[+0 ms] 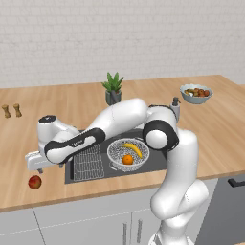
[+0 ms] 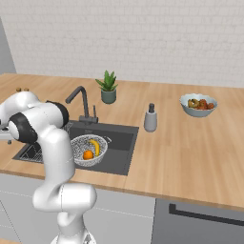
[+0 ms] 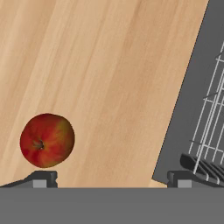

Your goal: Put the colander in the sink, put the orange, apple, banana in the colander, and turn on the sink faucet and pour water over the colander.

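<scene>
Gripper (image 3: 112,179) hung over counter (image 1: 143,95) left of sink (image 1: 158,162), jaws apart, empty. Apple (image 3: 47,140) lay by one fingertip. Wire rack (image 3: 210,127) cut off at frame edge. Colander (image 1: 128,153) in sink held banana (image 1: 133,149) and orange (image 1: 128,160).

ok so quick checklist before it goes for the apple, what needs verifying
1. Colander in the sink: ok, it sits in the basin beside the wire rack.
2. Orange in the colander: ok.
3. Banana in the colander: ok.
4. Apple free to grasp: ok, it lies alone on the counter left of the sink.
5. Gripper open: ok, its fingers stand wide apart.
6. Apple centred between the fingers: not ok, in the hand view it sits over one finger, not in the gap.
</scene>
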### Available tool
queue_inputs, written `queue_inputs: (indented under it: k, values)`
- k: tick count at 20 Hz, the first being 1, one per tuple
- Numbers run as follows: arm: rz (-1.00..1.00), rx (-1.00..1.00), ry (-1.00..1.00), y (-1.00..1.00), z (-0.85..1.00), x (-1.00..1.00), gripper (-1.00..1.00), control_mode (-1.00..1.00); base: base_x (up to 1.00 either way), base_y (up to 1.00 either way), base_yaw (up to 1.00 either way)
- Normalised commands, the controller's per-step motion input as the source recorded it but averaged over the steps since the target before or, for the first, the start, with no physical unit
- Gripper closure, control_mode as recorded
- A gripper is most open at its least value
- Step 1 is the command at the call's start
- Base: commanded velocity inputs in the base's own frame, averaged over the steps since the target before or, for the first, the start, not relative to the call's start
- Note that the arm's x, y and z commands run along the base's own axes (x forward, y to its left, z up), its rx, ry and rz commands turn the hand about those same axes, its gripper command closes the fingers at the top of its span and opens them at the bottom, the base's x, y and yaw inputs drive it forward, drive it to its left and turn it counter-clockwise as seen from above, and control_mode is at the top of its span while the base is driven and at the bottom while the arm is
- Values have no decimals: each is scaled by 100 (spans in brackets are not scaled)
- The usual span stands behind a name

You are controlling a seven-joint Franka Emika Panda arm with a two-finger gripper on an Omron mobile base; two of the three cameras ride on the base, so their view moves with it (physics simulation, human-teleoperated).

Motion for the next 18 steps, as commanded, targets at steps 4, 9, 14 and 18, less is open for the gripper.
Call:
queue_inputs:
  k: [4, 9, 14, 18]
  values:
    - [0, 0, -1, 8, -1, -24, -100, -100, 0, 0, 0]
    - [0, 0, -1, 1, 0, -17, -100, -100, 0, 0, 0]
    - [0, 0, -2, 32, -5, -17, -100, -100, 0, 0, 0]
    - [0, 0, -1, 24, -1, -2, -100, -100, 0, 0, 0]
